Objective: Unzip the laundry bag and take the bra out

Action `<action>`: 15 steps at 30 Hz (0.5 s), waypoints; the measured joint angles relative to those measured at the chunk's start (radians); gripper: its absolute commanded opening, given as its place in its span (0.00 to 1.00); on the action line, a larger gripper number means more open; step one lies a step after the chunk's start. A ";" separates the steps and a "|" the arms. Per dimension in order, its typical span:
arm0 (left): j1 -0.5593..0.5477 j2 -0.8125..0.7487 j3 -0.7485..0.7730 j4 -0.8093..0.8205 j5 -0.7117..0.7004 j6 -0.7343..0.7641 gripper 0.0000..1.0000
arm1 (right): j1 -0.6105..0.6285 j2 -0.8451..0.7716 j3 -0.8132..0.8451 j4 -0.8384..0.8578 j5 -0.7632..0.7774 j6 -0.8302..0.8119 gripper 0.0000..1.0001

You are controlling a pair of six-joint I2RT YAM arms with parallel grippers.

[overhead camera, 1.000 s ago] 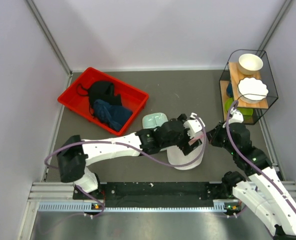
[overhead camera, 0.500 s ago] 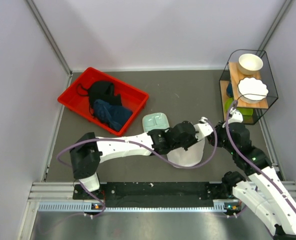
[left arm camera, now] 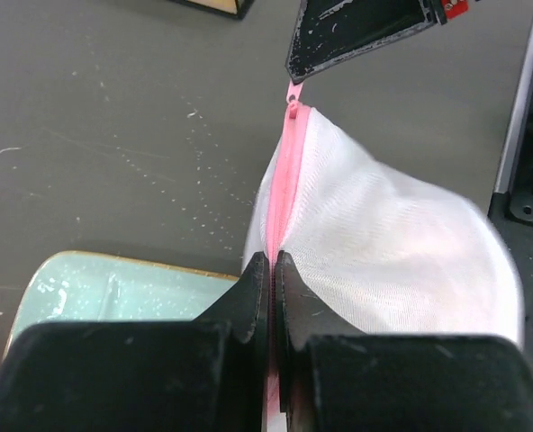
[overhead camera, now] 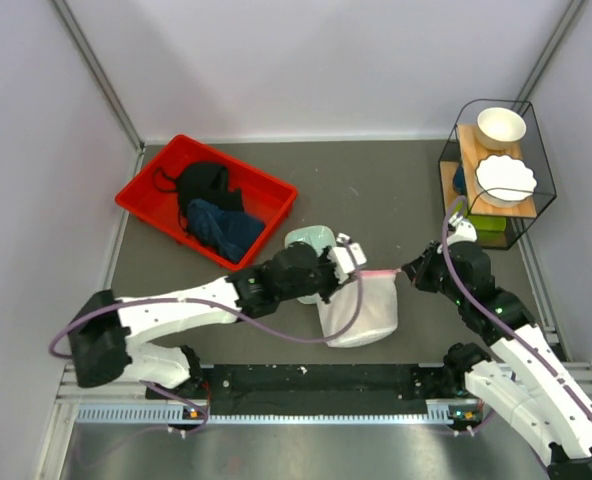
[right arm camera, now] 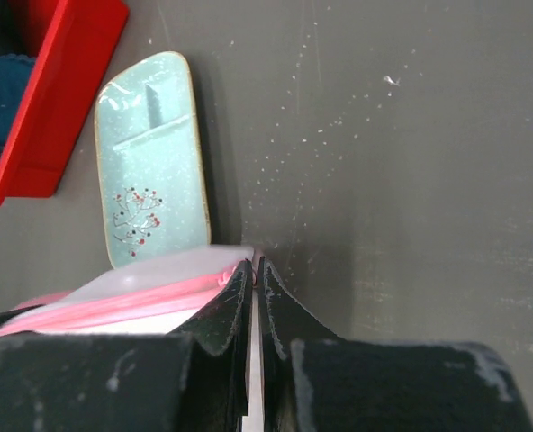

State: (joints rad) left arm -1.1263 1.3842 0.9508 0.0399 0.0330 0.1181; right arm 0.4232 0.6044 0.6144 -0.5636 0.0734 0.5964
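The laundry bag (overhead camera: 361,312), white mesh with pink trim, lies at the middle of the table, its pink zipper edge pulled taut between both grippers. My left gripper (overhead camera: 350,262) is shut on the pink zipper band (left arm camera: 283,180) at the bag's left end. In the left wrist view its jaws (left arm camera: 273,261) pinch the band, and the bag (left arm camera: 392,243) bulges to the right. My right gripper (overhead camera: 408,272) is shut on the zipper pull (left arm camera: 292,97) at the bag's right end; its tips (right arm camera: 254,265) meet the pink trim (right arm camera: 140,301). The bra is hidden.
A mint green tray (overhead camera: 309,240) lies just behind the bag, beside my left gripper. A red bin (overhead camera: 146,200) with a black garment and a dark blue cloth (overhead camera: 221,228) sits at the back left. A wire rack (overhead camera: 496,170) with white bowls stands at the right.
My left gripper was open over the bag's right end; it has moved left and shut on the pink zipper band. The bag's top edge is now stretched between the grippers.
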 measured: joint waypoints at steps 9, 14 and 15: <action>0.039 -0.208 -0.171 0.089 0.090 -0.015 0.00 | -0.002 0.001 -0.032 0.046 0.008 0.010 0.00; 0.043 -0.243 -0.204 0.096 0.083 -0.016 0.00 | -0.002 -0.008 -0.033 0.045 0.021 0.010 0.00; 0.044 -0.248 -0.208 0.096 0.083 -0.017 0.00 | -0.002 -0.012 -0.033 0.044 0.021 0.010 0.00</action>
State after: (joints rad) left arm -1.0821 1.1362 0.7433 0.1356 0.1158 0.1009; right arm 0.4210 0.5926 0.5812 -0.5194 0.0948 0.6067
